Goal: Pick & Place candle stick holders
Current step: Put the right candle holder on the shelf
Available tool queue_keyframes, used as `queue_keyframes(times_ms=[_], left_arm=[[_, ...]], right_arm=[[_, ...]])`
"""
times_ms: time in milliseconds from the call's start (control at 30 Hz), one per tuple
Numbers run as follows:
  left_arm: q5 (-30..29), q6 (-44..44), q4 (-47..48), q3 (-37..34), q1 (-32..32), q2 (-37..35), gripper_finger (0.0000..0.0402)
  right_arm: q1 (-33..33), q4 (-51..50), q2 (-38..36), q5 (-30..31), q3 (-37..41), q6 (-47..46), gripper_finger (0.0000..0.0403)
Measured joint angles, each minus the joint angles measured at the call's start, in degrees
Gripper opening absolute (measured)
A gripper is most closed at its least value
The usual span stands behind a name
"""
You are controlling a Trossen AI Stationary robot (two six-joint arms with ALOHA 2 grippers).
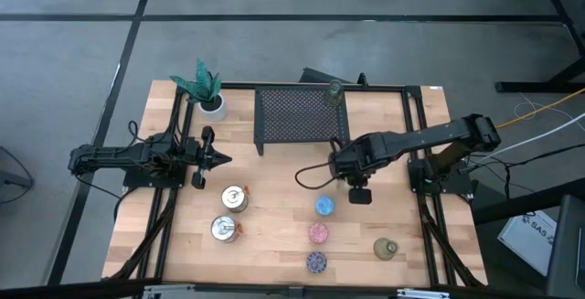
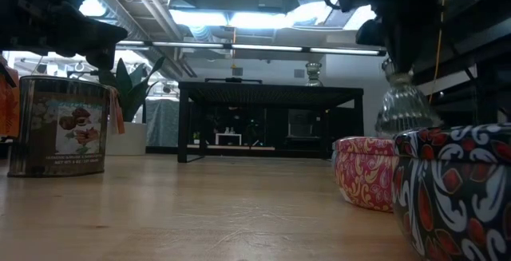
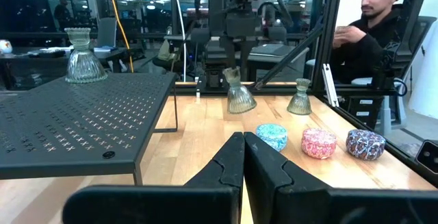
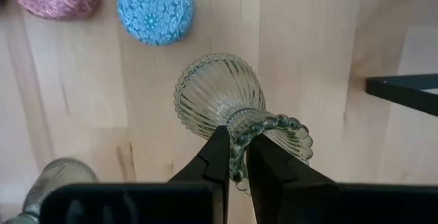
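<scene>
My right gripper (image 4: 236, 152) is shut on an olive-green glassy holder (image 4: 219, 101) above the table's middle, just in front of the black mesh rack (image 1: 297, 116); it also shows in the left wrist view (image 3: 239, 94) and the low view (image 2: 407, 105). A second glassy holder (image 1: 334, 91) stands on the rack's far right corner, and a third (image 1: 385, 249) stands on the table near right. The blue (image 1: 324, 207), pink (image 1: 318, 233) and purple (image 1: 316, 262) holders stand in a row. Two silvery cans (image 1: 235, 197) (image 1: 223, 229) stand left of them. My left gripper (image 1: 219, 159) is shut and empty at the left. My right gripper pinches the holder's beaded upper rim (image 4: 237, 142) between its two fingers, and one finger appears to be inside the cup and one outside. The fingers come from above, pointing down. The holder hangs below them, slightly tilted, its ribbed foot (image 4: 212, 97) down and clear of the table.
A white pot with a green plant (image 1: 208, 93) stands at the far left by the rack. A black frame (image 1: 420, 153) runs along the table's sides. A person (image 3: 376, 25) sits beyond the table's right side. Bare wood lies between the silvery cans and the coloured holders.
</scene>
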State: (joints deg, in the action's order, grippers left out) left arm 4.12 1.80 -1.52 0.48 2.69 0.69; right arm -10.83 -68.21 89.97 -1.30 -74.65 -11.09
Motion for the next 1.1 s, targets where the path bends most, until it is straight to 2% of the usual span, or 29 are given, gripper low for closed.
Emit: queue_keyframes(times_ms=[500, 767, 1100], left_arm=[[0.0, 0.0, 0.0, 0.0, 0.0, 0.0, 0.0002], [0.0, 0.0, 0.0, 0.0, 0.0, 0.0, 0.0002], [0.0, 0.0, 0.0, 0.0, 0.0, 0.0, 0.0002]], right_arm=[[2.4, -3.5, -0.1, 0.2, -14.7, 3.3, 0.0032], [6.0, -5.7, -0.1, 2.9, -19.4, 11.9, 0.0031], [9.8, -8.4, -0.1, 3.1, -23.7, 19.2, 0.0031]])
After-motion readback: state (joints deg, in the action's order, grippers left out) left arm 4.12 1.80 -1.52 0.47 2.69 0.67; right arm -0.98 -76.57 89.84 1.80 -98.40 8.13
